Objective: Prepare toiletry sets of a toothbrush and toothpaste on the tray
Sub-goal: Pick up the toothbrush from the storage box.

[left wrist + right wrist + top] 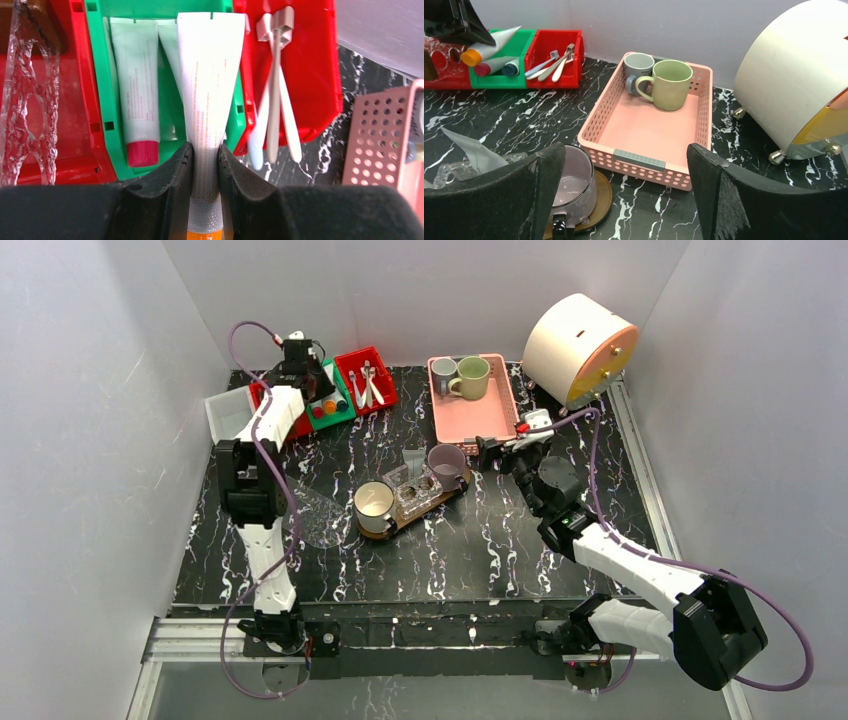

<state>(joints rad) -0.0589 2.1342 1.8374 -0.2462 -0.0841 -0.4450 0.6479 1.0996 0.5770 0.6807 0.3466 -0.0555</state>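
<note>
Clamping a white orange-capped tube above the green bin is the left gripper; the right gripper stands wide apart near the pink basket.

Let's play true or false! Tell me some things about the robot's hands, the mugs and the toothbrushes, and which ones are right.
1. The left gripper pinches a white tube with an orange cap. True.
2. The pink basket holds three mugs. False: it holds two, a grey mug and a green mug.
3. The right gripper is wide open and holds nothing. True.
4. The toothbrushes lie in a green bin. False: they lie in a red bin.
</note>
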